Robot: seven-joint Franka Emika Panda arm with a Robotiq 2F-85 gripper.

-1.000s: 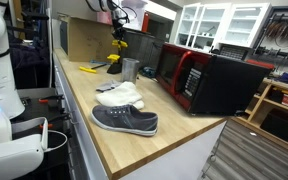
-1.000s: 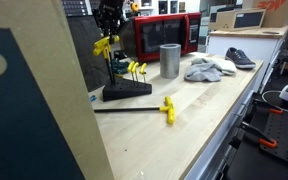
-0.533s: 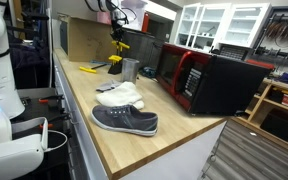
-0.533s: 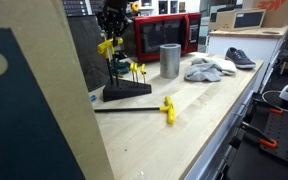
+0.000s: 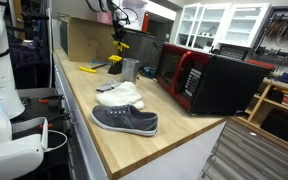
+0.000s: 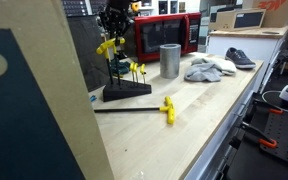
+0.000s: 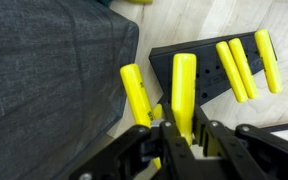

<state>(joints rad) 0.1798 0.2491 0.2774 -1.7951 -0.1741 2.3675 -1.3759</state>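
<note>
Fingers (image 7: 209, 140) clamped on yellow T-handle (image 7: 184, 90) above rack (image 7: 206, 68).
Tilt it and you'll likely snag the neighbouring handle (image 7: 136, 100) and tip the rack.

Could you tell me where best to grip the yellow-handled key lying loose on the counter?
I would take its yellow handle from straight above, closing across it: it is the thick part, while the thin shaft lies flat on the counter.

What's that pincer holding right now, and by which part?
A yellow-handled tool, pinched by one end of its yellow handle in the pincer, above the black stand.
</note>
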